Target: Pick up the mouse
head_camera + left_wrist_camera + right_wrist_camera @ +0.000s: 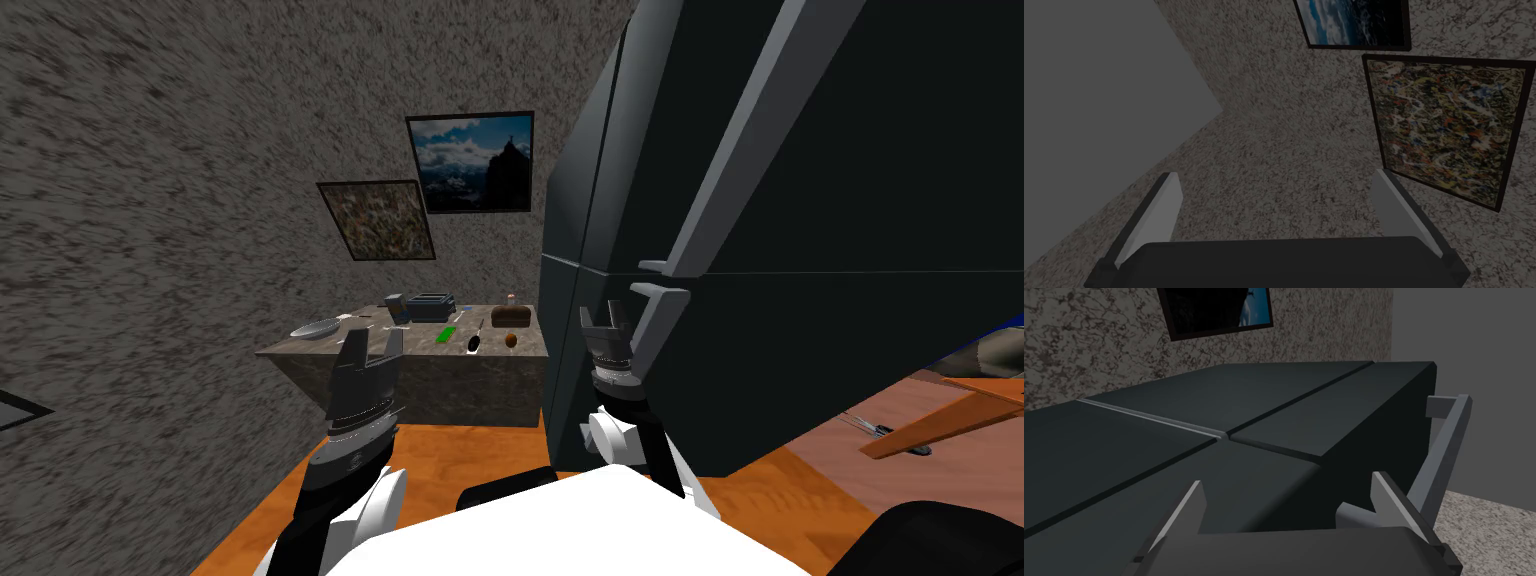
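No thing here reads plainly as a mouse. A small dark rounded thing (920, 450) lies on a wooden tabletop (950, 415) at the far right. Another small black-and-white thing (474, 343) lies on the stone counter (300, 352) ahead. My left gripper (370, 342) is raised in front of the counter's near edge, open and holding nothing; its wrist view has the fingers (1159, 210) wide apart before the speckled wall. My right gripper (605, 315) is open too, its fingers (1189, 508) spread, close to the dark fridge (800, 200) and its grey handles (1449, 438).
The counter also carries a grey bowl (316, 327), a dark toaster (430, 304), a green item (446, 334) and two brown items (511, 317). Two framed pictures (470, 162) hang on the speckled wall. The tall fridge stands very near on my right. The floor (470, 450) is orange.
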Robot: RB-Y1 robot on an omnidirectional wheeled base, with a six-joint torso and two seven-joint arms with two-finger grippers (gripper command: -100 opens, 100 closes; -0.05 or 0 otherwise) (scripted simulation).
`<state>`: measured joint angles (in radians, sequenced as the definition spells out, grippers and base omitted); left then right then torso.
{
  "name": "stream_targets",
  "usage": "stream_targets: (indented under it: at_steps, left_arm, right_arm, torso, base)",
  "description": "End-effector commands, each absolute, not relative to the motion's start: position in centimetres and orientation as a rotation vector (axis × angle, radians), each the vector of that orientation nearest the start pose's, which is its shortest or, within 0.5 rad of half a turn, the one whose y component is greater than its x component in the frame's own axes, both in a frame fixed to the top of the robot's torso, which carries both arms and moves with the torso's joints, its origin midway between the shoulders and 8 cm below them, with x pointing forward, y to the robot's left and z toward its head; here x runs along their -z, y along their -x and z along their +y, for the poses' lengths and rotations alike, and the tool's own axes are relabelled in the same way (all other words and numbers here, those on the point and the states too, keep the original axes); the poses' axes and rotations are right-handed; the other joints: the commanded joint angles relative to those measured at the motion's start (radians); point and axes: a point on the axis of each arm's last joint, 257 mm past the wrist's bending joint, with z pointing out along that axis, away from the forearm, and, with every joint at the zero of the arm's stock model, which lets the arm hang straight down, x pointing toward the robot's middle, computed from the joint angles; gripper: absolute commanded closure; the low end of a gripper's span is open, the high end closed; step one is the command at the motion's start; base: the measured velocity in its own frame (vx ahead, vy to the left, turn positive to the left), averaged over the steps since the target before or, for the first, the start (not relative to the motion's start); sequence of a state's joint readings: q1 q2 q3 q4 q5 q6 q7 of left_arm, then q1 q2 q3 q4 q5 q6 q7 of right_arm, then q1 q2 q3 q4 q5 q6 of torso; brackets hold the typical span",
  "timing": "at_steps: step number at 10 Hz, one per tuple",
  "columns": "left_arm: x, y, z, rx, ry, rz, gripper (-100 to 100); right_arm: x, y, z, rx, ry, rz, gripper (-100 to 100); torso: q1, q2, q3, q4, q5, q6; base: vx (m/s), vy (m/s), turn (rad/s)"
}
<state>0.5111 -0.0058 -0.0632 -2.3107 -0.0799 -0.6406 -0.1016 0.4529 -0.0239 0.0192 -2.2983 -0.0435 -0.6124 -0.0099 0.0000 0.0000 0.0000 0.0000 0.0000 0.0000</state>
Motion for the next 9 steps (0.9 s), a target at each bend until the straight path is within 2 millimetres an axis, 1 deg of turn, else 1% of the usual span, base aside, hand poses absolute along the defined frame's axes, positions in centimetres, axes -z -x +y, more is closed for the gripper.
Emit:
stream_targets:
  at_steps: [1,2,4,7,8,9]
  left_arm:
    - [-5.1,-31.7,24.2,1.251,0.443,0.604,-100]
    - [-4.6,-31.8,24.2,1.251,0.440,0.632,-100]
    - [-3.1,-32.2,24.0,1.250,0.438,0.702,-100]
    - [0.1,-33.1,24.0,1.249,0.458,0.833,-100]
    - [0.2,-33.1,23.9,1.249,0.448,0.844,-100]
    - [1.5,-33.4,23.9,1.249,0.456,0.899,-100]
  right_arm:
    - [-6.6,-32.2,-26.7,-1.412,-0.534,0.480,0]
    - [-6.6,-32.2,-26.7,-1.412,-0.533,0.480,0]
    - [-6.6,-32.2,-26.7,-1.412,-0.533,0.480,0]
    - [-6.6,-32.2,-26.7,-1.412,-0.533,0.480,0]
    - [-6.6,-32.2,-26.7,-1.412,-0.533,0.480,0]
    - [-6.6,-32.2,-26.7,-1.412,-0.534,0.480,0]
  torso:
    - [0.000,0.000,0.000,0.000,0.000,0.000]
    - [0.001,0.002,0.001,0.000,0.000,0.000]
    - [0.003,0.008,0.004,0.002,0.001,0.000]
    - [0.003,0.012,0.007,0.003,0.001,0.000]
    - [0.004,0.012,0.007,0.003,0.001,0.000]
    - [0.003,0.009,0.005,0.002,0.001,0.000]
  base:
    - [-0.039,0.017,-0.082]
    - [-0.091,0.018,-0.090]
    - [-0.146,0.044,-0.076]
    - [-0.181,0.036,-0.131]
    - [-0.107,0.031,-0.057]
    - [-0.080,0.007,-0.124]
